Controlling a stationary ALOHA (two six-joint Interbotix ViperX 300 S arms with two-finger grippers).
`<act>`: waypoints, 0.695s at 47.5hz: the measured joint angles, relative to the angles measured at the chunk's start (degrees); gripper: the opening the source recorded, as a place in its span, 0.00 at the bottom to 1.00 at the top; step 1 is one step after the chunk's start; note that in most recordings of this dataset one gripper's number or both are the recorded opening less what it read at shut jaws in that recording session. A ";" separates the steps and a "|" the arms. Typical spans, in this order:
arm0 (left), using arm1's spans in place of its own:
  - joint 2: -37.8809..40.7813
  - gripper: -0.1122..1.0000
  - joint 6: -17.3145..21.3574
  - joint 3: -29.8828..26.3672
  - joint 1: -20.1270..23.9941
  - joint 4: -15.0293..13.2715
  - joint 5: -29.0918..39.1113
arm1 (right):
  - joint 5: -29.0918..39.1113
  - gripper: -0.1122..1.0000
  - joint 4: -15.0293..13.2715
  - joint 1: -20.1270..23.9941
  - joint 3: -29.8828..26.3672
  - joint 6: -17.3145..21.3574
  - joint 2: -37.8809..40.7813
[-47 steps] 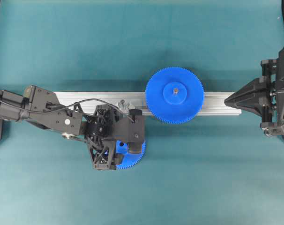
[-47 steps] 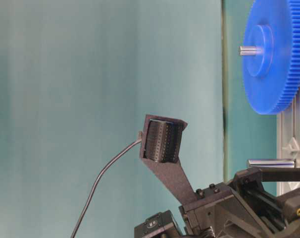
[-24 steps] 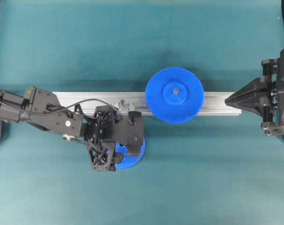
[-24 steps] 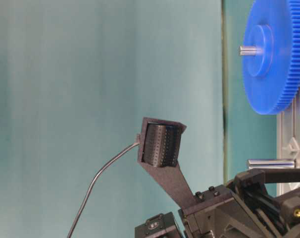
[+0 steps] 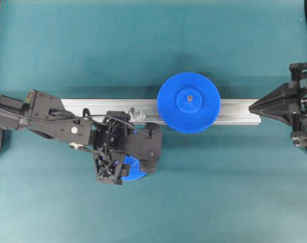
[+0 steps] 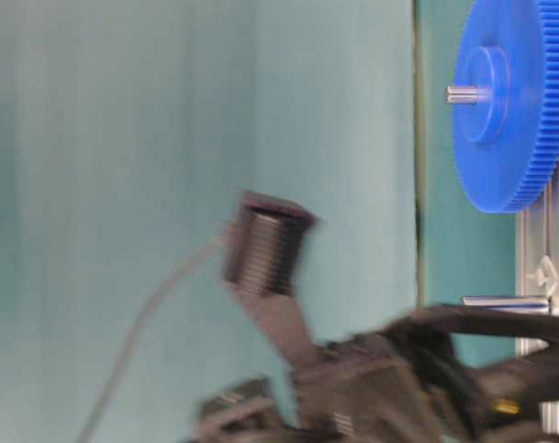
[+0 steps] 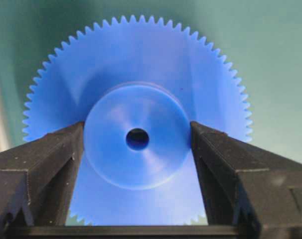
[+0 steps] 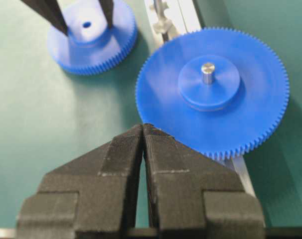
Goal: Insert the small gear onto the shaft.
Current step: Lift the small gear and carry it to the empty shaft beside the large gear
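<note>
Small gear [image 7: 136,134] lifted off bench [image 5: 219,177], just below rail [image 5: 92,105], near shaft [image 5: 135,112]. Left tool [image 7: 137,149], a second ago spread wider, now pinching gear hub; grasp looks made, lift begun. Right tool [image 8: 142,137] pressed together, idle beside big gear [image 5: 189,103]. Teal bench, bare around.

Matte black arms with lattice-ribbed wrist brackets, a thin black cable [image 5: 67,117] looped over the left one, and wedge-shaped black fingers [image 8: 118,159] with finely ridged pads.
</note>
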 measured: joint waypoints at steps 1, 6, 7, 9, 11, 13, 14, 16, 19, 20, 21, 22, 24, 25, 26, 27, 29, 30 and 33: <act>-0.26 0.74 0.18 -0.62 0.00 0.00 1.23 | 0.00 0.20 0.00 0.00 0.00 0.00 -0.18; -1.67 0.74 2.37 -3.25 0.09 0.00 7.38 | 0.35 0.20 0.00 0.00 0.00 0.00 -0.53; -2.02 0.74 2.99 -3.78 0.09 0.00 8.61 | 0.44 0.20 0.00 0.00 0.00 0.00 -0.53; -2.90 0.74 4.31 -4.48 0.26 0.00 10.37 | 0.44 0.20 -0.09 -0.09 0.00 0.00 -0.53; -3.52 0.74 5.36 -5.19 0.53 0.00 12.13 | 0.44 0.20 0.00 0.00 0.00 0.00 -0.53; -4.31 0.74 6.24 -5.71 0.97 0.00 13.45 | 0.53 0.20 0.00 0.00 0.09 0.00 -0.62; -4.66 0.74 6.68 -5.89 1.32 0.00 13.97 | 0.53 0.20 0.00 0.00 0.09 0.00 -0.53; -5.36 0.74 7.47 -6.24 2.20 0.00 14.68 | 0.44 0.20 -0.09 0.00 0.09 0.00 -0.62; -6.59 0.74 7.82 -6.68 3.60 0.00 15.12 | 0.44 0.20 0.00 0.00 0.09 0.00 -0.62; -7.29 0.74 7.82 -6.86 4.31 0.00 15.12 | 0.53 0.20 0.00 0.00 0.09 0.00 -0.53; -7.56 0.74 8.00 -6.94 4.75 0.00 15.12 | 0.53 0.20 0.00 0.00 0.09 0.00 -0.62; -8.17 0.74 8.44 -6.94 5.62 0.00 15.03 | 0.44 0.20 0.00 0.00 0.09 0.09 -0.62; -9.14 0.74 8.35 -7.03 6.86 0.00 14.85 | 0.44 0.20 0.00 0.00 0.18 0.00 -0.62; -9.58 0.74 8.35 -7.03 7.47 0.00 14.77 | 0.44 0.20 -0.09 0.00 0.09 0.00 -0.53; -10.02 0.74 8.44 -7.03 8.09 0.00 14.59 | 0.53 0.20 0.00 0.00 0.18 0.00 -0.62; -10.28 0.74 8.70 -6.94 8.61 0.00 14.33 | 0.53 0.20 0.00 0.00 0.09 0.00 -0.62; -10.90 0.74 8.88 -6.94 9.67 0.00 13.89 | 0.53 0.20 0.00 0.00 0.18 0.09 -0.53; -11.07 0.74 9.05 -6.94 10.02 0.00 13.54 | 0.53 0.20 -0.09 0.00 0.18 0.00 -0.62; -11.51 0.74 9.58 -6.68 10.72 0.00 12.57 | 0.53 0.20 -0.09 0.00 0.18 0.00 -0.62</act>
